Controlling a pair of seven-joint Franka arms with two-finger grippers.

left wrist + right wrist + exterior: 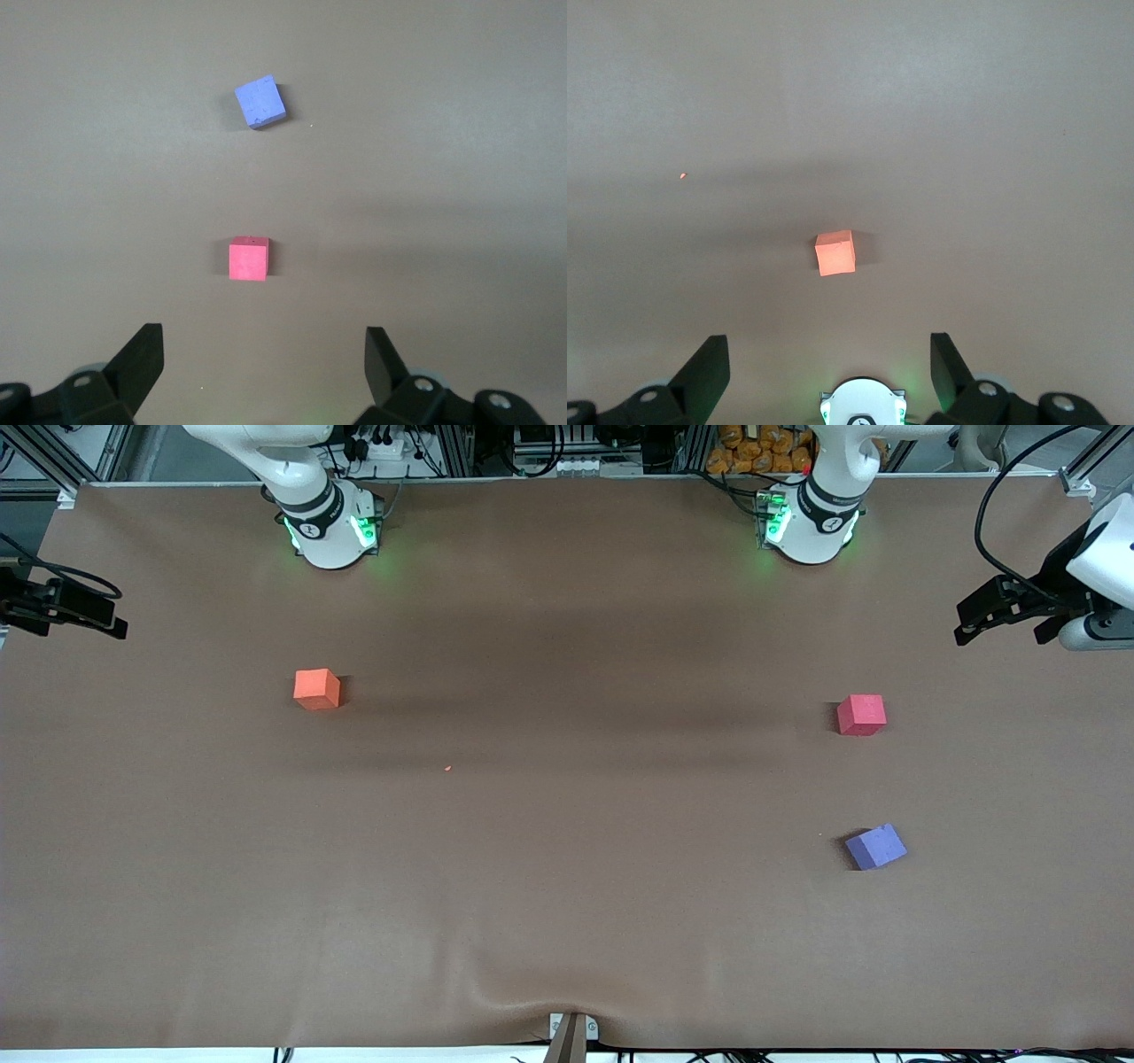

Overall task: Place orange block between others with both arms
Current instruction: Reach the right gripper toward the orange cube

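The orange block [317, 689] [835, 252] lies alone toward the right arm's end of the table. The red-pink cube [861, 715] [248, 258] and the purple-blue cube [875, 846] [260, 102] lie toward the left arm's end, well apart, the purple-blue one nearer the front camera and turned askew. My left gripper [266, 341] hangs high over the table and looks down on those two cubes. It is open and empty. My right gripper [830, 350] hangs high over the orange block, also open and empty. Both hands show in the front view.
Both arm bases [332, 527] [811, 518] glow green at the table's edge farthest from the front camera. My black grippers [62, 607] [1010, 607] jut in at each end of the table. A tiny orange speck [447, 768] lies on the brown cloth [567, 921], which is wrinkled near the front edge.
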